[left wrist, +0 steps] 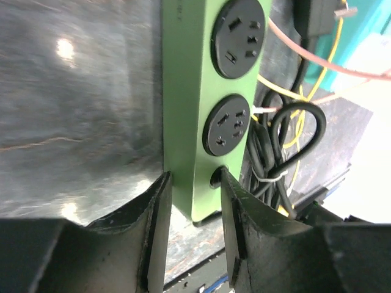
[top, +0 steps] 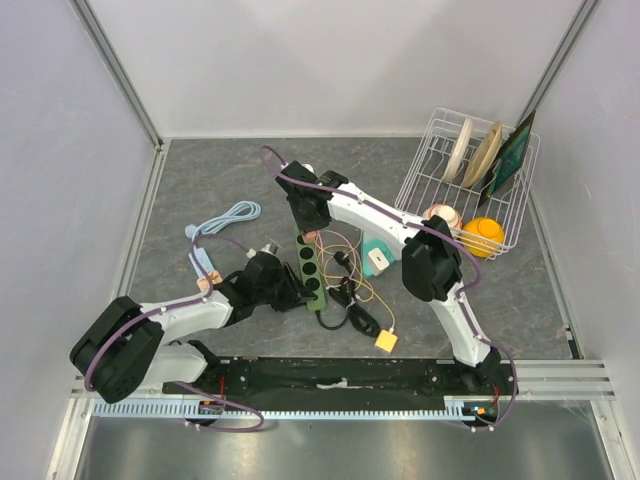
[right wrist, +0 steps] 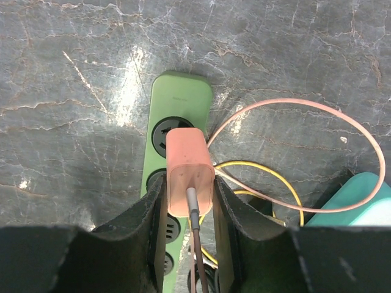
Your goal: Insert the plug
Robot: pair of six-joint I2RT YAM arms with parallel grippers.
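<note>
Right gripper [right wrist: 189, 186] clamps pink plug [right wrist: 189, 155]; prongs hidden above green strip [right wrist: 181, 97].

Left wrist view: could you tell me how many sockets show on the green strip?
2: one socket at the frame's top, another below it mid-frame; more may lie out of frame.

My top camera overlooks the whole worktop [top: 200, 190]; both wrist cameras sit close to the power strip [top: 311, 272], at opposite ends.
</note>
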